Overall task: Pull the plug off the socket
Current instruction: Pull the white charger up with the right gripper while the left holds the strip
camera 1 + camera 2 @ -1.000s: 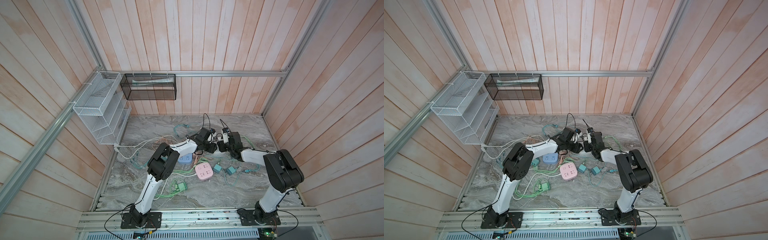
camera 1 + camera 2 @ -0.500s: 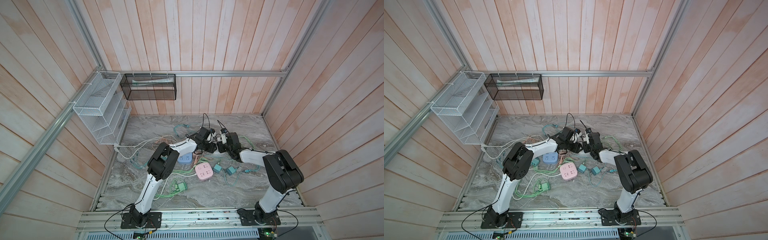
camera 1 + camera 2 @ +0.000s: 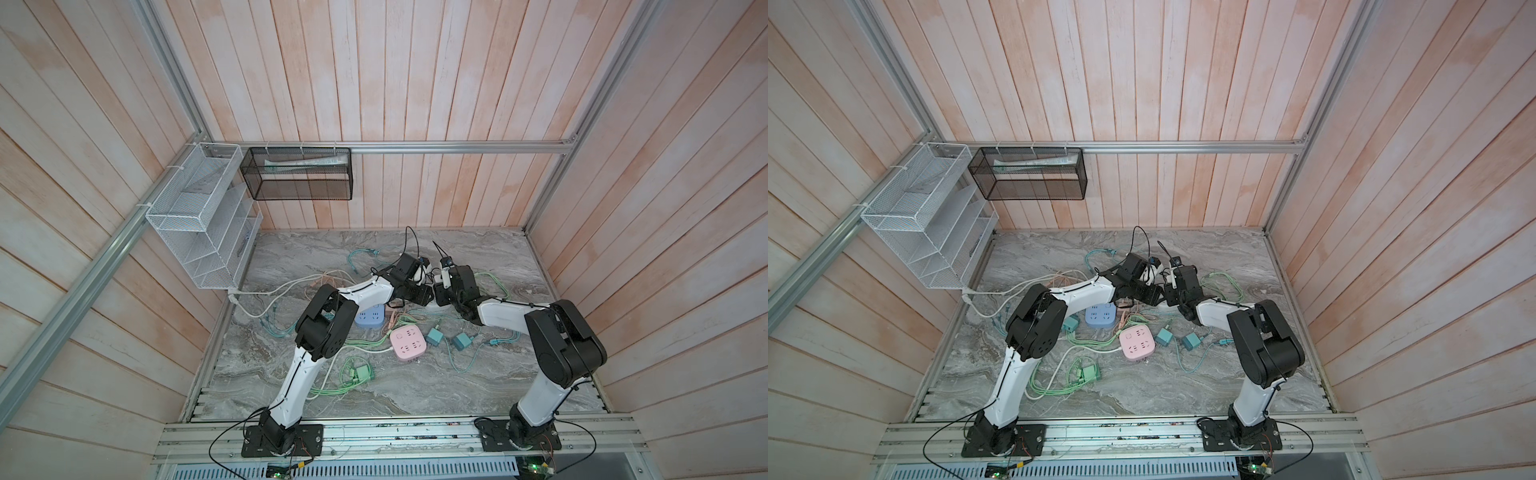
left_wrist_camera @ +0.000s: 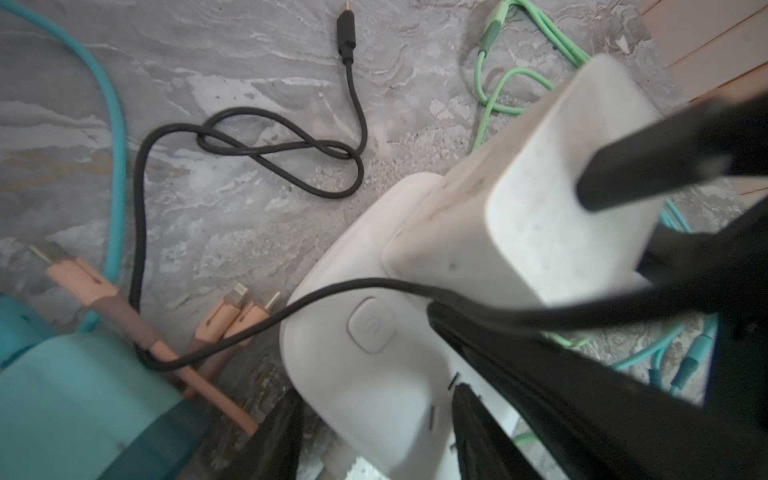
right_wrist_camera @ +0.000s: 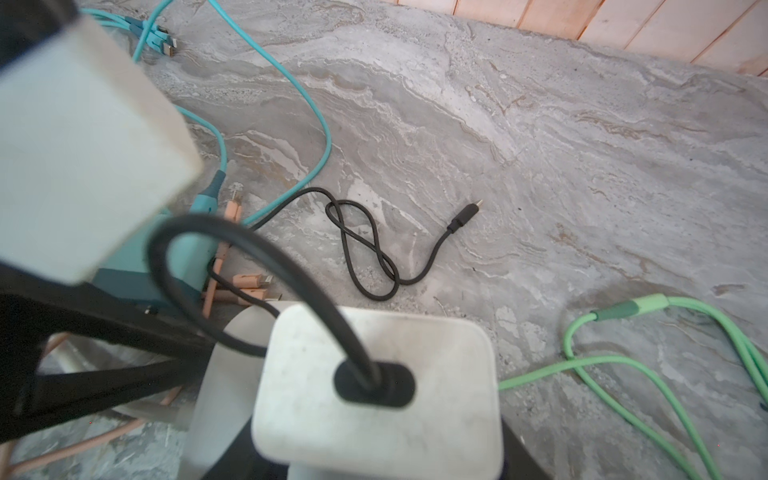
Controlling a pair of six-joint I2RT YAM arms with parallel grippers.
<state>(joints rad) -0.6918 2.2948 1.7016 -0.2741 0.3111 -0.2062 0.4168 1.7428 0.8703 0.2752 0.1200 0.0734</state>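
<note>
Looking at both top views: left gripper (image 3: 423, 293) and right gripper (image 3: 441, 291) meet nose to nose over the marble table (image 3: 478, 257), toward the back wall. White socket (image 3: 437, 308) shows only as a sliver under them. Plug and finger gaps can't be made out from up there. Pink cube (image 3: 1137, 341) and blue cube (image 3: 1100, 316) lie nearer the arm bases. Two teal adapters (image 3: 1163, 336) sit just beside the pink one, all apart from the grippers.

Left wrist: socket (image 4: 365, 374) close up, its button (image 4: 370, 326) facing the camera. Plug (image 4: 519, 216), a white block, is seated on the socket, base flush, no gap visible. Left fingers (image 4: 278, 444) flank the socket body at a medium gap, pressed against it, so holding the socket. Right gripper's black fingers (image 4: 673, 141) bracket the plug on two opposite sides, in contact. Black cable (image 4: 249, 153) runs off the plug and loops on the marble, free end lying loose. Salmon connectors (image 4: 232, 316) lie just beside the socket.

Right wrist: plug (image 5: 374, 415) sits between the right fingers (image 5: 519, 457), clamped at plug width. Black cable exits the port in its outer face and arcs away. Green cable (image 5: 623, 361) and teal cable (image 5: 324, 137) lie on the table, clear of the plug.
</note>
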